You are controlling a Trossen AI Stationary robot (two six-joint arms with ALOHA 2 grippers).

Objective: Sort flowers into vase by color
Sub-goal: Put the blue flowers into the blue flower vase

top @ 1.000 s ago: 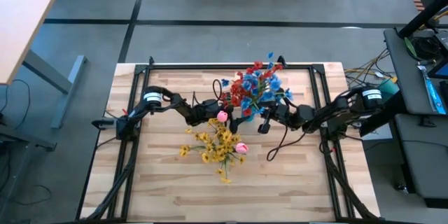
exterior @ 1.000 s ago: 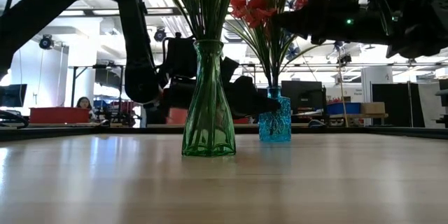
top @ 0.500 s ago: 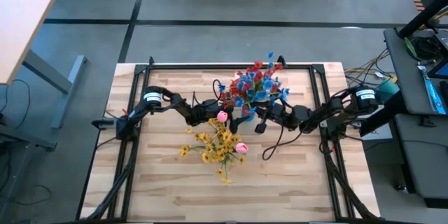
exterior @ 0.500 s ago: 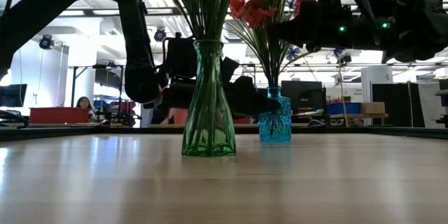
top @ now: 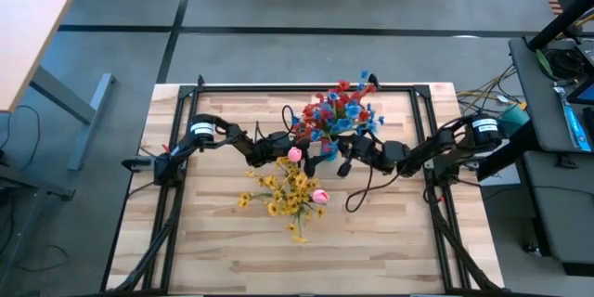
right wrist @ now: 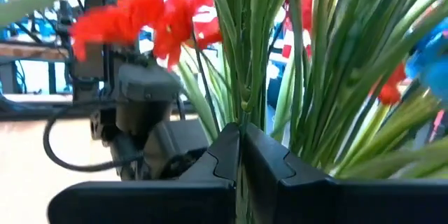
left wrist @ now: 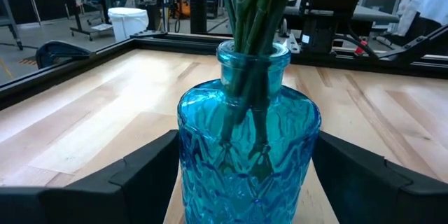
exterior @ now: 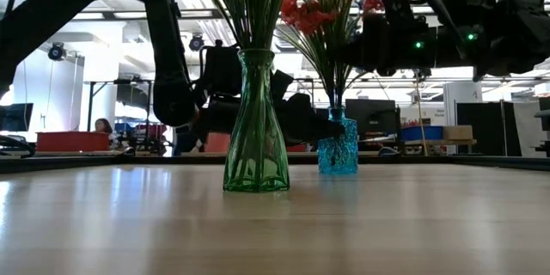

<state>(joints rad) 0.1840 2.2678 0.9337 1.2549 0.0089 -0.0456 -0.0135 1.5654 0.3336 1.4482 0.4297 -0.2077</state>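
Left arm is reaching in over the table (top: 223, 241), its left claw (left wrist: 245, 175) spread wide around the blue vase (left wrist: 248, 147), one finger (left wrist: 147, 171) on each side of the glass; whether the fingers are touching it, cannot tell. That vase is standing upright near the table's middle-rear, carrying the red and blue flowers (top: 336, 111).

Nearer the front edge, the green vase (exterior: 255, 129) is holding the yellow flowers (top: 288, 190) plus pink buds (top: 319, 196); neither claw is near it.

Right arm is coming in from the right, higher up. The right claw (right wrist: 240, 157) is sitting in among the stems just below the blooms, fingers nearly closed on one thin green stem (right wrist: 241, 77), apparently pinching it.

Key relation: stems are running vertically, the claw is gripping across them, so the likely move is straight down along the stem axis while the left claw is bracing the vase. Which colour bloom that stem is carrying, cannot tell. Risk, as a judgement: neighbouring stems getting in the way.
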